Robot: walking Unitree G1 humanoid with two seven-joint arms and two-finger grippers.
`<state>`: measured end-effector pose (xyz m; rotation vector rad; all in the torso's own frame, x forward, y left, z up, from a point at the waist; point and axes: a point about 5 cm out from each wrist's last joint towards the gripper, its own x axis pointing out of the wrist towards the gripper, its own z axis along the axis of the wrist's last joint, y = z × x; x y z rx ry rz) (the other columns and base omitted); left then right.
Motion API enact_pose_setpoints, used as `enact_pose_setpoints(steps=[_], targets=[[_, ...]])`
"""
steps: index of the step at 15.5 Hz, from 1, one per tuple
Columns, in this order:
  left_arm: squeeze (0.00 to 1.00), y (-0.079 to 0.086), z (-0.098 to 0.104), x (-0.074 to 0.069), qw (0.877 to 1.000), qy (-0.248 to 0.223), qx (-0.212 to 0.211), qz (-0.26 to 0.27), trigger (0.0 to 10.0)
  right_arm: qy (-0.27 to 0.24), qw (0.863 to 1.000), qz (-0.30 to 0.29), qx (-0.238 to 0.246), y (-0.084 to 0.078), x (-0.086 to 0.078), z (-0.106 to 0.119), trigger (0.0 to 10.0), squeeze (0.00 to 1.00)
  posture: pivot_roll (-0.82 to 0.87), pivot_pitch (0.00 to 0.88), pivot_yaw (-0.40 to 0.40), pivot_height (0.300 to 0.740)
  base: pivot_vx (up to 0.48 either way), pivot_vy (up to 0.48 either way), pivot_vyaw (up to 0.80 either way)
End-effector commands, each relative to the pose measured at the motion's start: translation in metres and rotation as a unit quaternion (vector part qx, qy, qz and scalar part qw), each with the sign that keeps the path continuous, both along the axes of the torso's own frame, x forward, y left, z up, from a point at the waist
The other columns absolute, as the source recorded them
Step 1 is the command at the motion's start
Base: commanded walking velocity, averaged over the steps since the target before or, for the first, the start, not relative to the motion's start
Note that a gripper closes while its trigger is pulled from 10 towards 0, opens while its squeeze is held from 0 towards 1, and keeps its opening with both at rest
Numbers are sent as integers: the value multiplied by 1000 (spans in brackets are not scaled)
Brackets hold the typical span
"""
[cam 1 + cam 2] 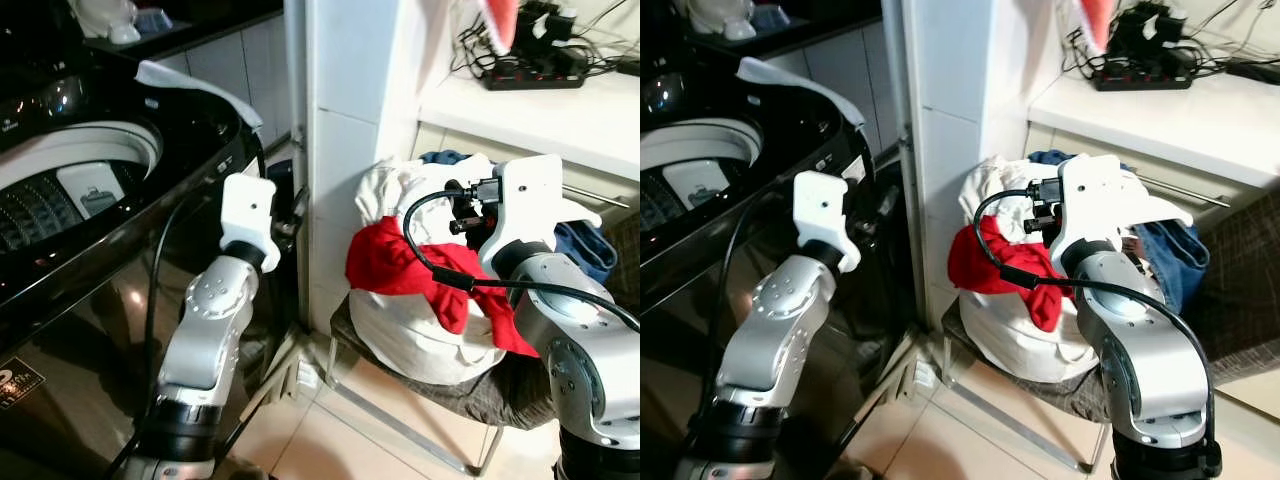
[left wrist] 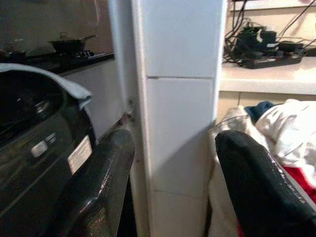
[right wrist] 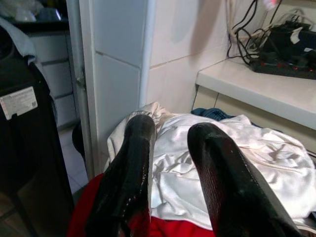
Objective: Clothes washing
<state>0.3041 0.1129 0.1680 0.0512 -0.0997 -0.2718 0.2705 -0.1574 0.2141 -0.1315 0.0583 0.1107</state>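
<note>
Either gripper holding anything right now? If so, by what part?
Nothing held. Right gripper open above the white garment; left gripper open before the tiled pillar.

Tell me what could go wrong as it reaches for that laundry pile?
The right hand hovers open over the white cloth, which is heaped with a red garment; it might drag both off the stool. The arm's black cable loops beside the pile and could snag.

silver arms (image 1: pixel 205 330), white wrist blocks (image 1: pixel 247 212), black cables (image 1: pixel 430 255), glossy black fingers (image 3: pixel 126 182).
</note>
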Motion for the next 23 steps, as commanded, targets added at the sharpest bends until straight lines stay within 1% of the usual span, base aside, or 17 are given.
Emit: enact_pose_setpoints(steps=[1,5,9,11,16,19,20,23], targets=[[0,2,5,-3,1000,-13,3,2,10000,-4,1000,9,-3,2,2,1,10000,0,19,0,-24,740,307,0,0],[0,3,6,-3,1000,-14,0,2,10000,-2,999,29,-21,4,-1,-7,10000,0,26,0,-24,740,317,0,0],[0,4,7,-3,1000,-16,6,2,10000,-2,1000,20,-14,2,-1,-9,10000,0,27,0,-19,740,331,0,0],[0,5,9,-3,1000,-19,9,1,10000,-5,1000,28,-13,5,-1,-8,10000,0,27,0,-17,740,328,0,0],[0,7,9,-3,1000,-18,12,2,10000,-6,999,34,-15,5,-4,-9,10000,0,18,0,-11,740,330,0,0],[0,6,10,-4,1000,-19,14,-1,10000,-8,999,47,-18,8,-5,-8,10000,0,18,0,-9,740,330,0,756],[0,7,10,-4,1000,-19,15,-1,10000,-3,999,37,-2,7,-5,-10,10000,0,22,0,-11,740,326,0,0],[0,8,11,-3,1000,-19,17,-4,10000,-2,1000,28,7,4,-3,-10,10000,0,24,0,-5,740,329,0,0]])
